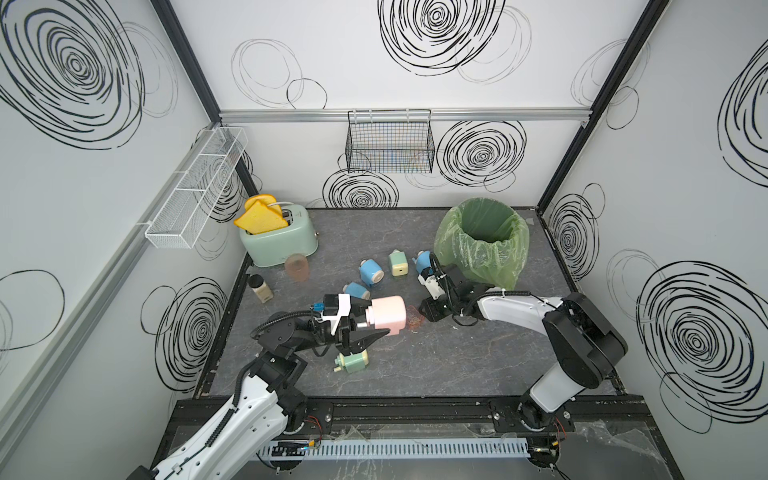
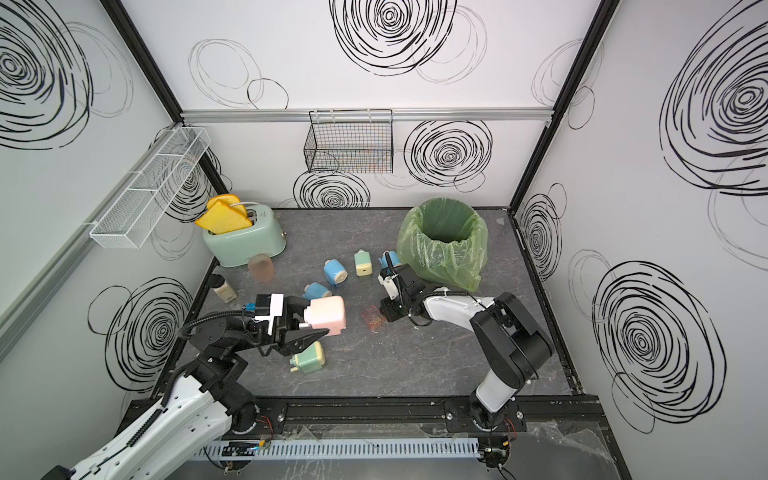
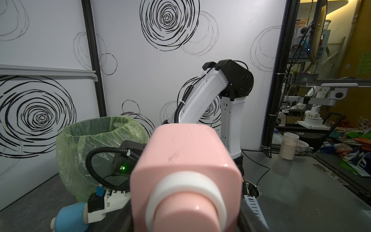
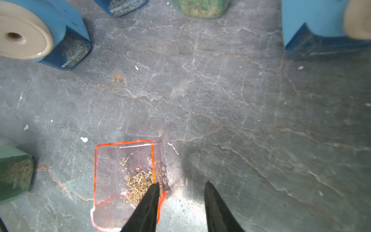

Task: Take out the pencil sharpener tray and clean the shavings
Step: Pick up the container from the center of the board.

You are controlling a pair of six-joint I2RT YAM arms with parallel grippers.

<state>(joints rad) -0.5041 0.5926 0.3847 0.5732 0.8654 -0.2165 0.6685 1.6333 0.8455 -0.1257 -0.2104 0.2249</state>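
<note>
Aiming the right gripper, jaws parted, at the tray wall, I should pinch squarely and lift level; the left gripper clamps the pink sharpener.

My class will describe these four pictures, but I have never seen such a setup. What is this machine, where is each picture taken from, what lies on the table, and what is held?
Two robot arms with two-fingered grippers work at a grey table. Two pictures look down from above, nearly alike; the other two come from cameras on the arms' wrists. The left gripper holds a pink pencil sharpener. The right gripper is open at a clear tray of shavings lying on the table. Also there: a blue sharpener, a green sharpener, a toaster, a lined bin.
</note>
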